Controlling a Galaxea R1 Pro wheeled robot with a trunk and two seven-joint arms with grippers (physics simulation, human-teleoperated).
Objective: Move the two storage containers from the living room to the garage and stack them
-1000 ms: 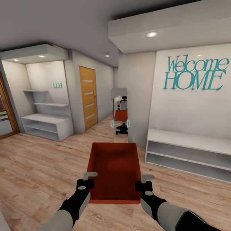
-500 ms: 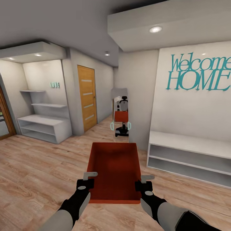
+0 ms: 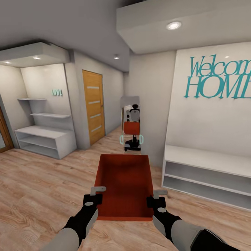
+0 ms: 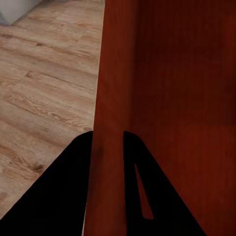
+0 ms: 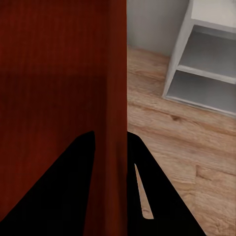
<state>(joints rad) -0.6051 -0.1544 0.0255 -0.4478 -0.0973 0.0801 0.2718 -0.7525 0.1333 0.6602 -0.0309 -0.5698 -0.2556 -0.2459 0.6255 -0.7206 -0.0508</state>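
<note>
An orange-red lidless storage container (image 3: 123, 184) hangs in front of me over light wood planks, carried between both arms. My left gripper (image 3: 94, 197) is shut on its left wall near the near corner. In the left wrist view its fingers (image 4: 78, 162) straddle that thin wall (image 4: 110, 88). My right gripper (image 3: 156, 199) is shut on the right wall in the same way, with the wall (image 5: 115, 73) running between its fingers (image 5: 142, 167). The other container, the garage and its concrete floor are out of view.
A white low shelf bench (image 3: 205, 170) lines the right wall under teal "Welcome HOME" lettering (image 3: 219, 82). White shelving (image 3: 45, 137) stands at the left, beside a wooden door (image 3: 93, 106). Straight ahead, a mirror (image 3: 130, 122) at a hallway mouth reflects me holding the box.
The whole view has crept forward: shelving slid left, the lettering slid right, the mirror grew slightly. The container and both grippers keep the same hold.
</note>
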